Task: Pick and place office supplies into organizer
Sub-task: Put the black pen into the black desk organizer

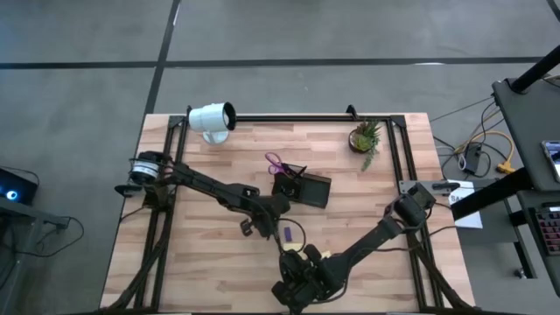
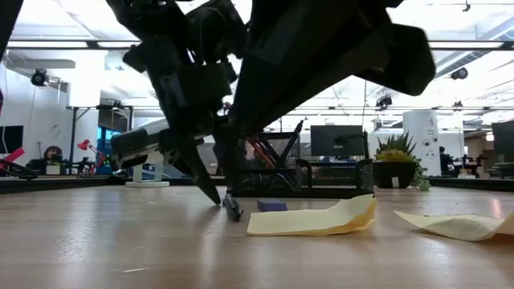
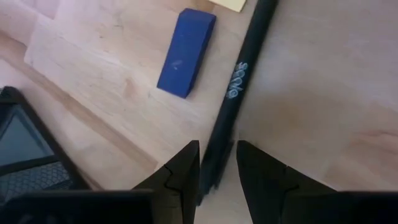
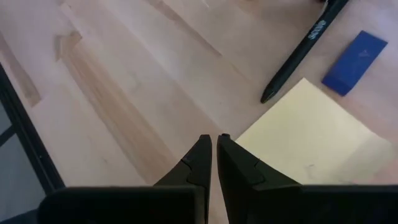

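- Reading the black pen [image 3: 239, 93] first: it carries pale lettering along its barrel, but I cannot make out the word from either wrist view.
- My left gripper [image 3: 216, 163] has its two fingers either side of the pen's lower end, not yet clamped on the barrel, with the pen's tip on the wooden table [image 1: 210, 254]; in the low view the pen slants down to the tabletop.
- Just beside the pen lies a small blue eraser [image 3: 186, 53], a plain rectangular block with a faint mark on its face that I can't read.
- My right gripper [image 4: 214, 155] is clenched with nothing in it, fingertips pressed together at the corner of a yellow sticky-note sheet [image 4: 311, 146] lying flat on the wood near the table's front edge.
- A second yellow sheet [image 2: 458, 225] lies curled, well to one side in the low view.
- The black mesh organizer [image 1: 302, 186] sits near mid-table, just behind the left gripper, with purple-handled scissors [image 1: 276, 163] at its far-left corner.
- A white cylindrical lamp [image 1: 213, 118] and a small potted plant [image 1: 365, 138] stand along the far edge.
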Tool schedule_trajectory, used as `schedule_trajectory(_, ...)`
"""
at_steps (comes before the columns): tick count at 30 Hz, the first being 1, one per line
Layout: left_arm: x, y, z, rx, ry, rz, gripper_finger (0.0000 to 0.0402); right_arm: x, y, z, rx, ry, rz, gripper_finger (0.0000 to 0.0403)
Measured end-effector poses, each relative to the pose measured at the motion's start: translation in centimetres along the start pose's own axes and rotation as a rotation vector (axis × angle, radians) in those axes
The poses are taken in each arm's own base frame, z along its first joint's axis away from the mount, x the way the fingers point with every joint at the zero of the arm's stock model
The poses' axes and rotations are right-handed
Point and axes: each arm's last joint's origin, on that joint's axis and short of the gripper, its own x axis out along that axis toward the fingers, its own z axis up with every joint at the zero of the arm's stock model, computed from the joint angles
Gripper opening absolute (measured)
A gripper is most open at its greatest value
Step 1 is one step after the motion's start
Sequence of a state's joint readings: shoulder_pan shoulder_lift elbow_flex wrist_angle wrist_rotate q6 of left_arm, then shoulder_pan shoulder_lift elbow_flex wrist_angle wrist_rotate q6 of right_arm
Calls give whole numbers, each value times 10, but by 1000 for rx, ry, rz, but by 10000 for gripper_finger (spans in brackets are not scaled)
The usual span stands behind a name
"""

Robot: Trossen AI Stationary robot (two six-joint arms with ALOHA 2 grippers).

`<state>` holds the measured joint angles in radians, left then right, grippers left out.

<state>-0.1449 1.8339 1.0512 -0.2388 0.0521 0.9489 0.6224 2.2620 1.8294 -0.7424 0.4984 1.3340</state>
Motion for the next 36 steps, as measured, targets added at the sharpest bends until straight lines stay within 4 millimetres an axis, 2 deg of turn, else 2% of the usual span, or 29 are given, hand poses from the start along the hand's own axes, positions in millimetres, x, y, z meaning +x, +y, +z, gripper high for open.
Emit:
schedule_trajectory(9, 13, -5, -4, -36, 23, -79, 86, 3, -1, 5, 14, -5, -7, 18)
schedule_trajectory(17, 11, -10, -6, -78, 36, -154, 14, 3, -2, 5, 13, -1, -11, 18)
schedule_trajectory(22, 9, -13, -7, -160, 64, -180, 1, 2, -2, 5, 21, -1, -10, 18)
schedule_trajectory(26, -7, -15, -6, -215, 109, -177, 1, 2, -2, 4, 20, -6, -13, 18)
schedule_trajectory(29, -25, -16, -3, -204, 148, -148, 1, -3, -2, 2, 22, -83, -28, 18)
schedule_trajectory(31, -41, -16, -3, -197, 198, -138, 1, -11, -2, 0, 44, -146, -44, 18)
schedule_trajectory(36, -90, 1, 9, -177, 255, 10, 1, -37, -11, -8, 109, -291, -116, 18)
